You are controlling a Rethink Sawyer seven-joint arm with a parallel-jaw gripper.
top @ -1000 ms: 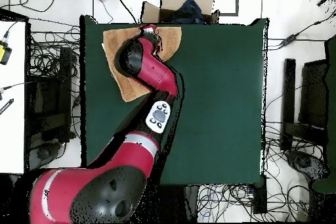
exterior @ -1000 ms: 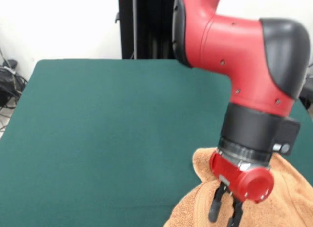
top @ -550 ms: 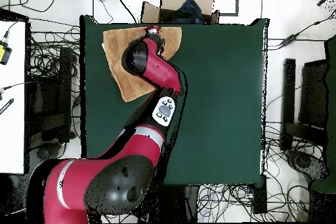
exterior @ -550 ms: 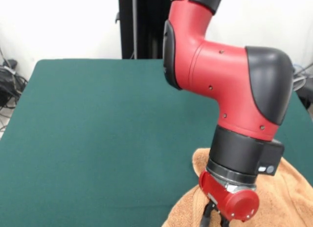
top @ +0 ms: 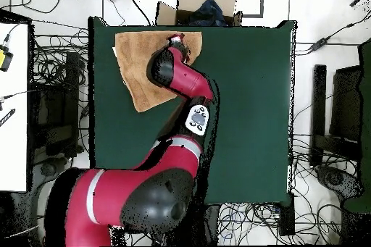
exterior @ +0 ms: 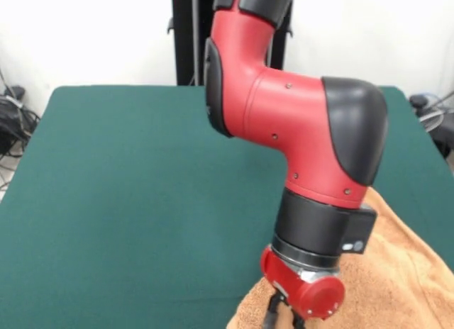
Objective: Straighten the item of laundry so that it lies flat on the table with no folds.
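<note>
Towel placement reads best for you from overhead: it lies spread in one corner of the table, running along two of its edges, with the arm lying across it. From the front you see the gripper low over the cloth at the near edge, fingertips cut off, so I cannot tell whether the jaws are apart or together.

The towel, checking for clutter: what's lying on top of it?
Only the claw reaches down over the towel; nothing else lies there. The arm hides part of it.
</note>
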